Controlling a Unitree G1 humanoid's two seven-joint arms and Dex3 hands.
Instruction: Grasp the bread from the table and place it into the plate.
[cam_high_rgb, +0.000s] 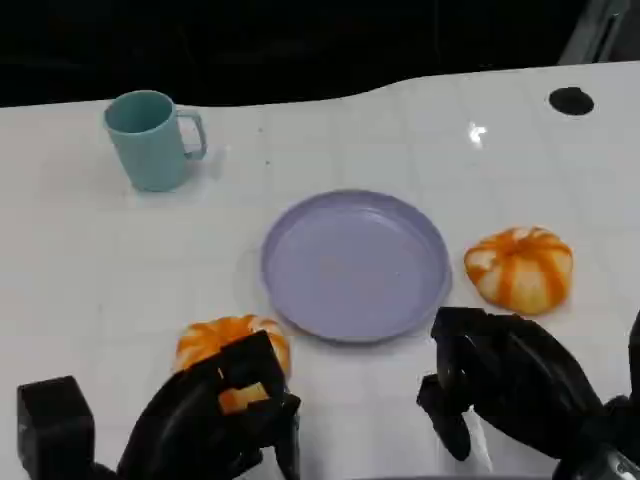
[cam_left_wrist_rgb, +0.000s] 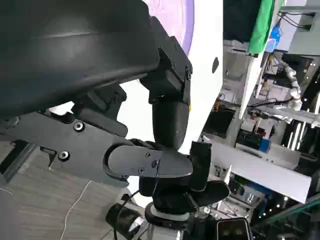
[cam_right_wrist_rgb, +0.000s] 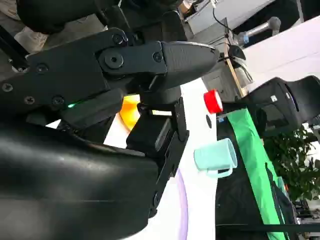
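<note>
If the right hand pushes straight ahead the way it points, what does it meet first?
Probably the striped bread roll just beyond the right hand, with the plate off to the side; depth is uncertain.

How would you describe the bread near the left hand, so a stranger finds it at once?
Start at the purple plate in the table's middle. Go to its near-left edge: an orange-and-white striped bread lies there, partly covered by the left hand. The other bread, right of the plate, lies uncovered.
</note>
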